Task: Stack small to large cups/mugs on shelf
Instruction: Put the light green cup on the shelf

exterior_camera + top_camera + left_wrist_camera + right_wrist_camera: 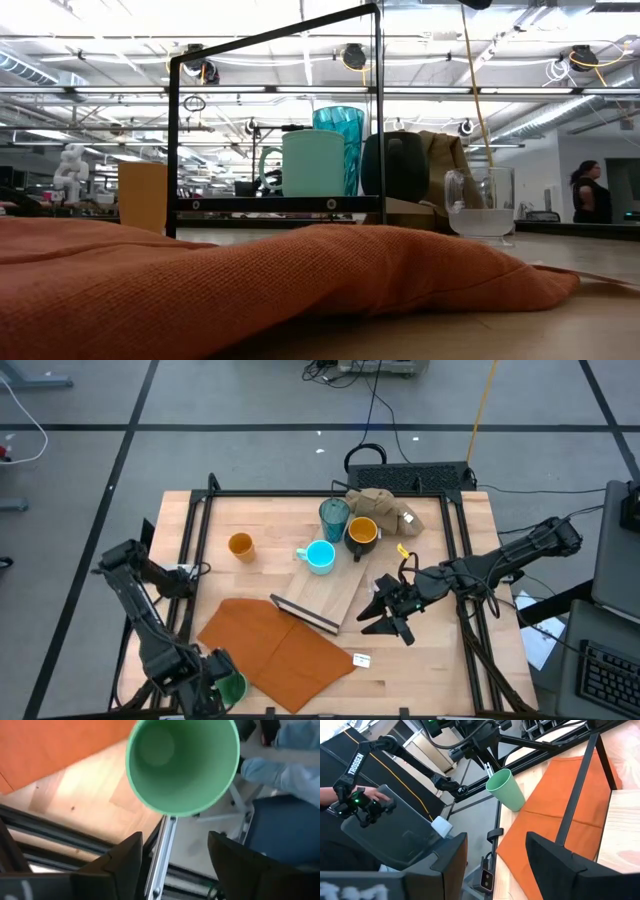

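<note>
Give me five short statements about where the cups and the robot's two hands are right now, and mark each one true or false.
1. The green plastic cup sits at the table's near left corner by the left hand. True.
2. The light blue ceramic mug stands on the pale wooden board. True.
3. The small orange cup is on the board. False: it stands on the table, left of the board.
4. The right hand grips the tall teal tumbler. False: it holds nothing, apart from the tumbler.
5. The orange-brown flat cloth covers the blue mug. False: it lies beside the board.
</note>
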Controlling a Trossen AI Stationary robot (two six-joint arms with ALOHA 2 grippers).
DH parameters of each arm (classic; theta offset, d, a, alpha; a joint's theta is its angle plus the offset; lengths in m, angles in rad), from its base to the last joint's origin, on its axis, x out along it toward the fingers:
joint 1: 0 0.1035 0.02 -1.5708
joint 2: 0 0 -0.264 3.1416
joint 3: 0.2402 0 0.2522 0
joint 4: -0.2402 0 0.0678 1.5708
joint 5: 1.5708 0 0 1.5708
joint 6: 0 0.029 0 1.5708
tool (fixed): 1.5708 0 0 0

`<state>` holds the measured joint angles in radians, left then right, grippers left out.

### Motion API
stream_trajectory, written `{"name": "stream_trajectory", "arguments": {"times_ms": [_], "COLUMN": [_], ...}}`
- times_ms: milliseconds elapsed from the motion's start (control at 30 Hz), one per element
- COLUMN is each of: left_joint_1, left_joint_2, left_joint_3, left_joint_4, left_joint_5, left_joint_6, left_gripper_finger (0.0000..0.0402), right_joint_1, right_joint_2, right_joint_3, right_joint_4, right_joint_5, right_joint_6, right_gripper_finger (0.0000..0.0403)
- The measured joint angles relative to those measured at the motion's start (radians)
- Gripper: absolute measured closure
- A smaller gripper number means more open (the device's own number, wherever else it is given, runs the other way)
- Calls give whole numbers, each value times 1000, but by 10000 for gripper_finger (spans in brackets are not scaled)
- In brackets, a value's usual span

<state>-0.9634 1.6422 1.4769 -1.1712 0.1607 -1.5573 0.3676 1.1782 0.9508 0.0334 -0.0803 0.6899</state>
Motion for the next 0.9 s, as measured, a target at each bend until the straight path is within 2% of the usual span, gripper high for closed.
{"name": "stream_trajectory", "arguments": {"times_ms": [133,267,433,600,900], "left_joint_1": [1,1,0,-2,15], "left_joint_2": [18,19,19,19,18], "left_joint_3": [0,-2,-30,-81,-83], "left_joint_4": [4,-11,-10,-3,2], "left_joint_5": [-31,-113,-117,-75,-102], "left_joint_6": [-22,-89,-172,-225,-232], "left_gripper_finger": [160,159,165,167,167], "right_joint_1": [0,0,0,1,1], "right_joint_2": [0,0,0,0,0], "right_joint_3": [0,0,0,0,0], "right_joint_4": [0,-8,-8,-8,-8], "right_joint_5": [-1,-8,-54,-62,-82], "right_joint_6": [-2,-2,3,2,-2], "right_gripper_finger": [211,211,211,211,211]}}
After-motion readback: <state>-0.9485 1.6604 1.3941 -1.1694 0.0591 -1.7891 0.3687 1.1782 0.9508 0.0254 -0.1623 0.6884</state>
